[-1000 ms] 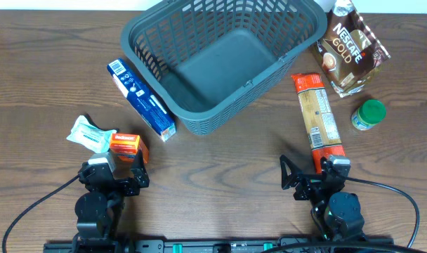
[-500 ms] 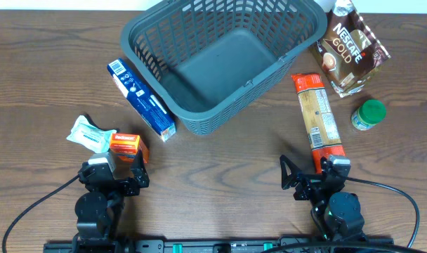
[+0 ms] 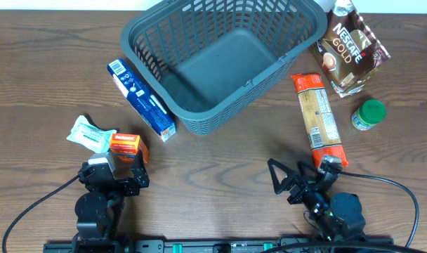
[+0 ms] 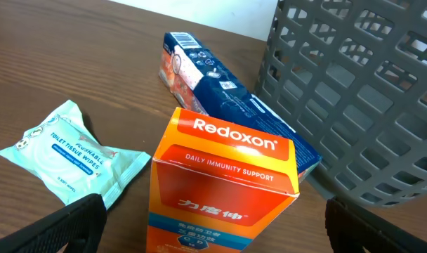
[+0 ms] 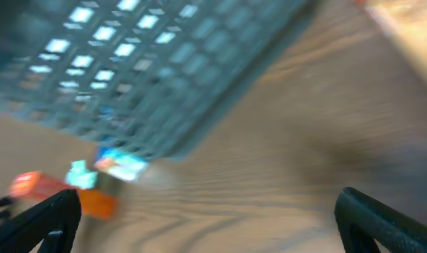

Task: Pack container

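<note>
The container [image 3: 220, 67], a dark grey slotted basket, sits upright on the table [image 3: 220, 151] at the far middle, mouth up, its far corner cut off by the top edge of the overhead view. It lies skewed, with its long axis running diagonally from near-left to far-right. One corner therefore points back toward the arms, nearer the left one, and the long near wall faces the right arm. A long blue box [image 3: 141, 98] lies flat along the short left wall, its near end just beside that near corner. An orange Redoxon box [image 4: 224, 176] stands just ahead of the left gripper [image 3: 114, 170], whose jaws are spread wide to either side of it and are not closed on it. A pale pack of tissue wipes [image 3: 87, 132] lies just left of the orange box. On the right, a long orange-topped packet [image 3: 319, 119] lies near the container's long wall, pointing away from the right gripper [image 3: 291, 174]. Its jaws also stand wide apart and hold nothing. A Nescafé Gold pouch [image 3: 350, 49] lies by the container's right corner, and a green-lidded jar [image 3: 369, 114] stands beside the packet. The right wrist view is blurred; grey lattice, wood grain and, at lower left, the orange box, wipes and blue box can still be made out.
</note>
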`<state>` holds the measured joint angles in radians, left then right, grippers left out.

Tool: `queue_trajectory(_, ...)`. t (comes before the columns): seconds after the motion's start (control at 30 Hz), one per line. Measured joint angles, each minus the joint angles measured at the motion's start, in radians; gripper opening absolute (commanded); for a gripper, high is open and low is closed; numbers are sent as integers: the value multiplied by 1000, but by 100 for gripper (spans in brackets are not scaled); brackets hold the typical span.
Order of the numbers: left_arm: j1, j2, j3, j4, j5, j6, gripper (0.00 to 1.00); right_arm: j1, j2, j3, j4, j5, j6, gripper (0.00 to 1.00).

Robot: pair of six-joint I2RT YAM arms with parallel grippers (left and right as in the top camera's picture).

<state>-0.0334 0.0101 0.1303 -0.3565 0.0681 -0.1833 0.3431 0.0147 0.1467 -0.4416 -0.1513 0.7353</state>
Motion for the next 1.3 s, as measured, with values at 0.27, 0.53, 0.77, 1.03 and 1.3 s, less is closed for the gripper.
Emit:
queue_trajectory(0.27,0,0,0,0,0,0,98,0,226,145,14,-146,-77,99)
queue_trajectory(0.53,0,0,0,0,0,0,99,0,694,692,-274,-129,-338,99)
queue_trajectory(0.77,0,0,0,1,0,0,98,-24,1142,1300,-616,-16,-420,99)
queue_trajectory(1.03,0,0,0,1,0,0,98,-140,1582,1901,-832,28,-444,99)
queue_trajectory(1.3,0,0,0,1,0,0,98,-206,1817,2119,-761,41,-579,53)
